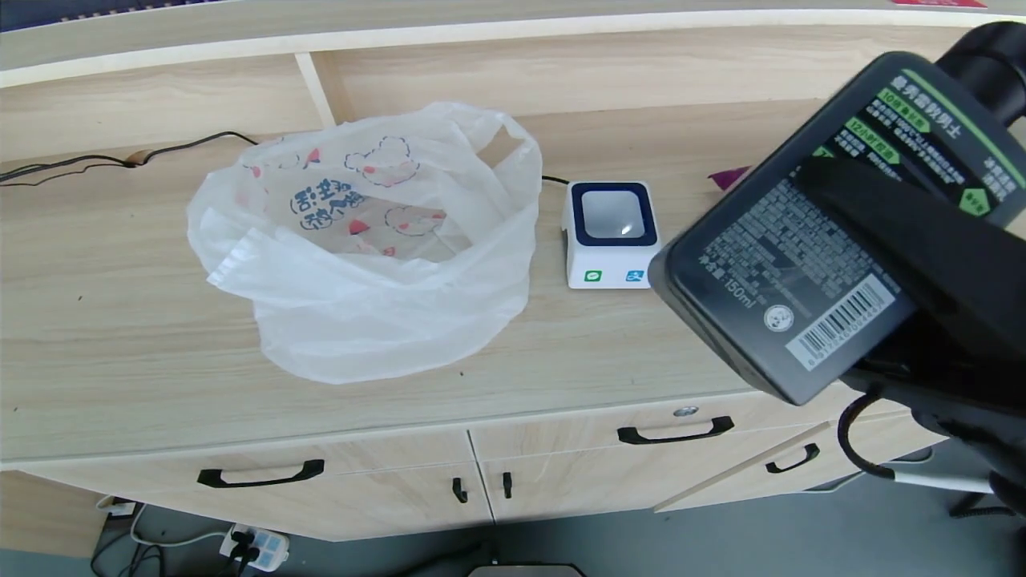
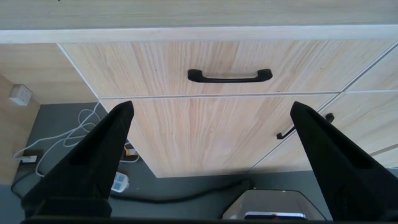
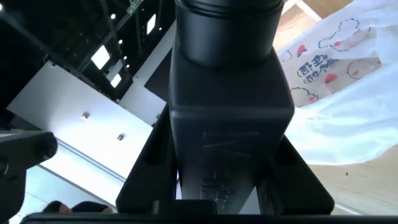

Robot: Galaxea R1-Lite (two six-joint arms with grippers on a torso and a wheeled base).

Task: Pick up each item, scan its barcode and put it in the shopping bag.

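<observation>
Head view first: how far along does the job look?

Early, I'd judge. On the worktop (image 1: 120, 361) the shopping bag (image 1: 361, 240) sits open near the middle, slumped, and nothing shows through its thin film, so bagging is not yet done. The black bottle (image 1: 745, 280) is off the surface, held in the air over the worktop's right front edge, so that pick-up is done. The scanner (image 1: 611, 234) stands just beside the bag, between it and the bottle, window up. Scanning and dropping in look to be what's left.

Who holds it?

The right gripper (image 3: 221, 180). Its fingers (image 1: 898, 232) clamp the bottle across its flat faces, about mid-body. The left gripper (image 2: 214, 168) hangs low before the drawer fronts (image 2: 205, 134), fingers spread wide, holding nothing.

And how does the bottle lie?

Its long axis is slanted: base (image 1: 725, 344) toward the scanner and the front edge, cap (image 1: 990, 56) toward the right back corner. The barcode (image 1: 850, 316) is near the base, on the face turned up at the head camera rather than down at the scanner window. I'd judge the bottle needs rolling over before it will read.
</observation>
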